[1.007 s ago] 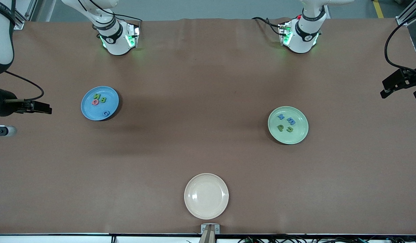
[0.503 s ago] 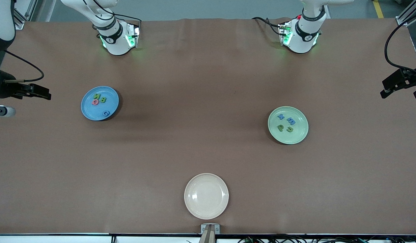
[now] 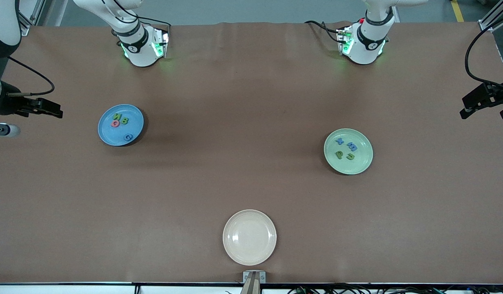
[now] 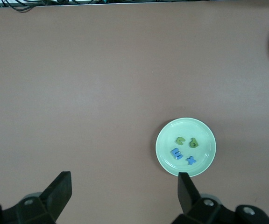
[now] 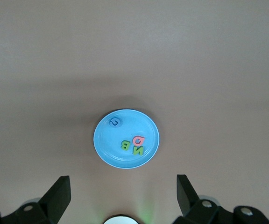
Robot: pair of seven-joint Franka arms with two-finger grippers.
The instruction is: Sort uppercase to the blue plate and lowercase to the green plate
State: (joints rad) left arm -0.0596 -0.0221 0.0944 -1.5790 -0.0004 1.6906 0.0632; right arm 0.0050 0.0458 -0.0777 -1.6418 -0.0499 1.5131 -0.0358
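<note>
The blue plate (image 3: 108, 132) holds the green N (image 3: 117, 116), green B (image 3: 125, 120), pink Q (image 3: 115, 123) and blue G (image 3: 129, 137). The green plate (image 3: 359, 163) holds the blue x (image 3: 340, 141), blue m (image 3: 352, 147), green p (image 3: 339, 154) and green u (image 3: 350, 156). My right gripper (image 3: 55, 111) hangs open and empty high over the right arm's end of the table. It sees the blue plate (image 5: 111, 144) between its fingers (image 5: 60, 189). My left gripper (image 3: 484, 115) waits open and empty high over the left arm's end. It sees the green plate (image 4: 204, 135).
An empty cream-white plate (image 3: 249, 237) sits near the table edge nearest the front camera, midway between the arms. The right arm's base (image 3: 141, 45) and left arm's base (image 3: 363, 41) stand at the farthest edge. Brown table (image 3: 243, 134) lies between the plates.
My right gripper has drawn back toward the robots' side of the table, at the right arm's end. The left arm, the plates and the letters have not moved.
</note>
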